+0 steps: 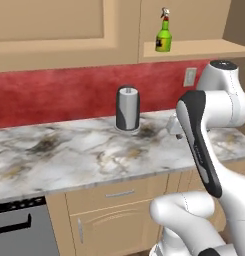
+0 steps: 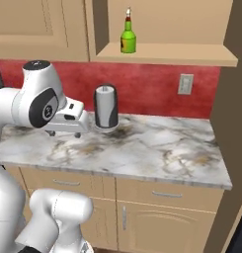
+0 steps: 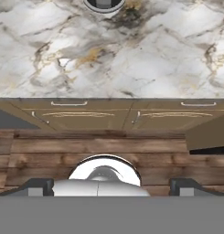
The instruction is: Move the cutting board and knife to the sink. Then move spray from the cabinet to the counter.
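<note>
The spray (image 1: 164, 35) (image 2: 128, 35), a yellow-green bottle with a red collar, stands upright on the open cabinet shelf (image 1: 204, 50) above the counter (image 1: 69, 155) (image 2: 157, 148). My gripper (image 2: 65, 134) hangs over the floor in front of the counter, well below and to the left of the spray, pointing down. In the hand view the gripper (image 3: 111, 187) is open: its dark fingertips (image 3: 38, 186) stand far apart with nothing between them, and the floor and my base lie beneath. The cutting board, the knife and the sink are out of view.
A grey paper-towel roll (image 1: 128, 108) (image 2: 106, 106) stands on the counter near the red backsplash, behind the gripper. A wall outlet (image 2: 185, 84) sits at the right. Closed upper cabinet doors (image 1: 49, 20) lie to the left, drawers (image 2: 162, 195) below.
</note>
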